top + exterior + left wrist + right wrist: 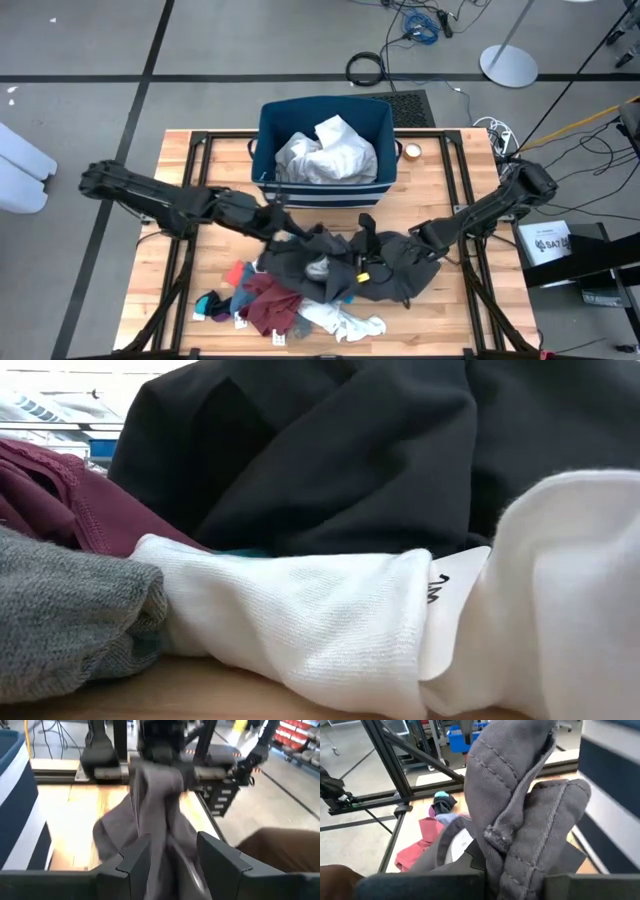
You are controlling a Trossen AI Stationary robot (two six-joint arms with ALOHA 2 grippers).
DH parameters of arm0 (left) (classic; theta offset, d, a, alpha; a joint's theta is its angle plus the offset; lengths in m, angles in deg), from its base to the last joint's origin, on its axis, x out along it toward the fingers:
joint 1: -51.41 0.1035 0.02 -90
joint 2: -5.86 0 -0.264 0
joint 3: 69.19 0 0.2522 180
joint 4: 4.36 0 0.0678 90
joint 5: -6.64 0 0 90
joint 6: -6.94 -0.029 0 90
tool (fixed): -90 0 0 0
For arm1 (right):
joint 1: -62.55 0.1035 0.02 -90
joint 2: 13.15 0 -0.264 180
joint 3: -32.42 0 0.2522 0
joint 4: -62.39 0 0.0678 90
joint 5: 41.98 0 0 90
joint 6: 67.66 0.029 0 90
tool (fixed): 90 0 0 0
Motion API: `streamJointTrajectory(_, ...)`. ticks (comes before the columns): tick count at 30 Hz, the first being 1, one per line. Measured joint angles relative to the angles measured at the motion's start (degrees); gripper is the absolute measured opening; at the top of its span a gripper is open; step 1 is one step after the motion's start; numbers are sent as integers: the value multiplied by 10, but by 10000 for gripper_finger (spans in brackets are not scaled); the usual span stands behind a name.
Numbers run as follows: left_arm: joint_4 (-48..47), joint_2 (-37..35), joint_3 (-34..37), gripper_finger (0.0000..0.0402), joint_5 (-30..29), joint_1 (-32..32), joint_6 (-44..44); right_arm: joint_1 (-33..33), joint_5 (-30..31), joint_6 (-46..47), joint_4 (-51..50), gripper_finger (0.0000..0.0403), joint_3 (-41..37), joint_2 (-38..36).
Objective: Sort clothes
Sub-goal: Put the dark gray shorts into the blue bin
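Both arms are into the same big dark grey garment (370, 262), which is held up above the middle of the wooden table (180, 160) just in front of the navy blue fabric bin (325, 185).

The left gripper (283, 226) comes in from the left side and sits at the garment's left edge, close to the bin's front wall. In the left wrist view its fingers (135, 862) are open around a bunch of the grey cloth (160, 820), which hangs up between them.

The right gripper (425, 238) reaches in from the right and sits near the garment's middle. In the right wrist view a thick fold of the same grey fabric (520, 810) with visible seams fills the space between its fingers, so it's gripping.

A white garment (325, 150) is bundled inside the bin. The rest of the pile sits at the near edge of the table: a maroon piece (272, 305) just beside the grey garment, white socks (345, 322) to its right, a red one (236, 272) and teal and bright blue bits (212, 303) off to the left. The low view is pretty much buried in it, with a white sock (320, 625) up close and maroon fabric (50, 495) behind it.
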Motion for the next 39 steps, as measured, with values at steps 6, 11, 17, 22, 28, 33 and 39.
streamJointTrajectory(6, -69, -85, 12, 169, -48, -18, 5, 12, 2, -50, -7, 25, 0, -63)
streamJointTrajectory(11, -50, -122, 44, 169, -53, -29, -1, 25, -7, -141, -6, 25, 0, -106)
streamJointTrajectory(17, 19, -137, 95, 169, -37, -31, -19, 26, -101, -206, -5, 25, 0, -126)
streamJointTrajectory(22, 32, -136, 102, 169, 3, -31, -30, 26, -139, -201, -4, 25, 0, -126)
streamJointTrajectory(28, 111, -136, 102, 169, 70, -31, -41, 25, -161, -200, -4, 25, 0, -126)
streamJointTrajectory(33, 146, -123, 102, 169, 23, -30, -38, 13, -169, -187, -4, 25, 0, -124)
streamJointTrajectory(39, 147, -86, 100, 183, 4, -30, -82, -1, -200, -174, -12, 25, 0, -111)
